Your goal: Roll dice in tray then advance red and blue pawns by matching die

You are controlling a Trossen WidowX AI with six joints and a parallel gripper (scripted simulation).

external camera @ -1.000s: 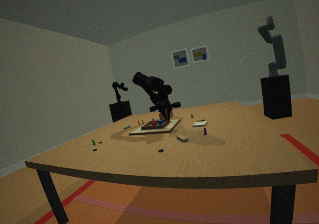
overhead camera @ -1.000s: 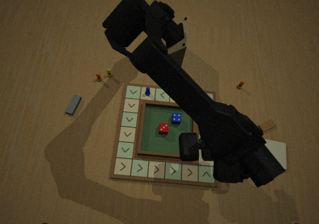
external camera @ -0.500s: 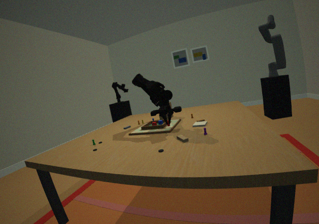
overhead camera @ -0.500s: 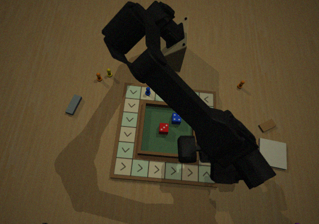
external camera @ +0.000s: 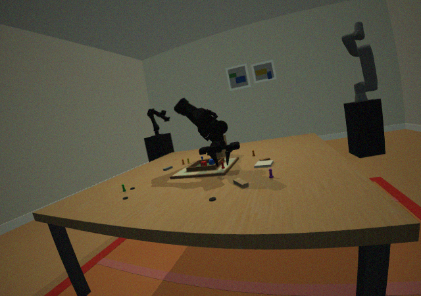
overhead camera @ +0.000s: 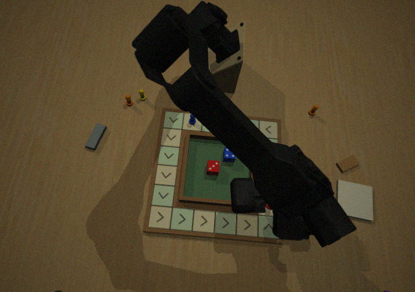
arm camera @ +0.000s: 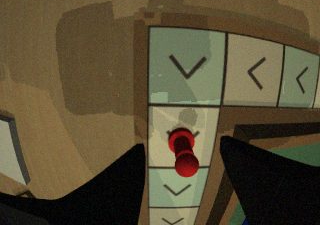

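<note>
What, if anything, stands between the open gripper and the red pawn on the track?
Nothing visible. In the wrist view the red pawn stands on a track square in the open gap of the gripper, with bare board around it and no other piece between the fingers and the pawn.

Red pawn (arm camera: 182, 152) upright on a cream arrow square (arm camera: 182, 135), between parted jaws.
</note>
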